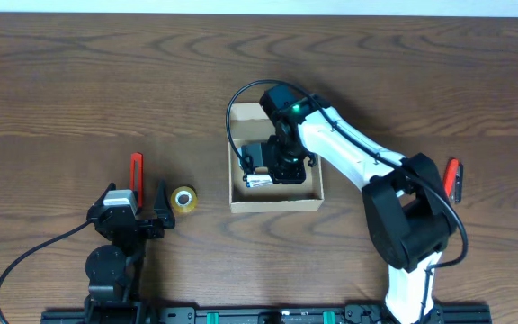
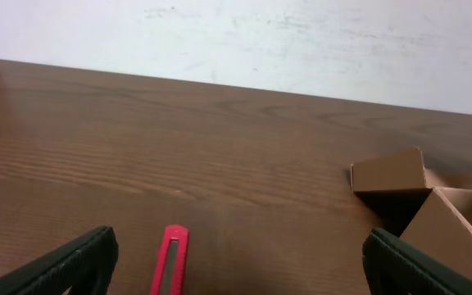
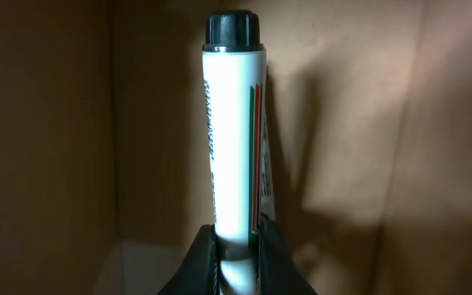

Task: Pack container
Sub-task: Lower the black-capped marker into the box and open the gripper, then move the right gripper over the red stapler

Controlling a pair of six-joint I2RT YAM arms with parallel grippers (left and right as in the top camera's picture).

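Marker lower end hidden between jaws.

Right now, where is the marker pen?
In the overhead view, the marker pen is inside the container at mid-frame, held by the right gripper; the tape roll lies off to its left.

Container: tan cardboard box, rectangular, plain, unprinted. Lid open; flap turned back at far side. Box upright, flat, near scene centre. Left wrist view: container at right edge, flap standing. Inner walls bare brown.
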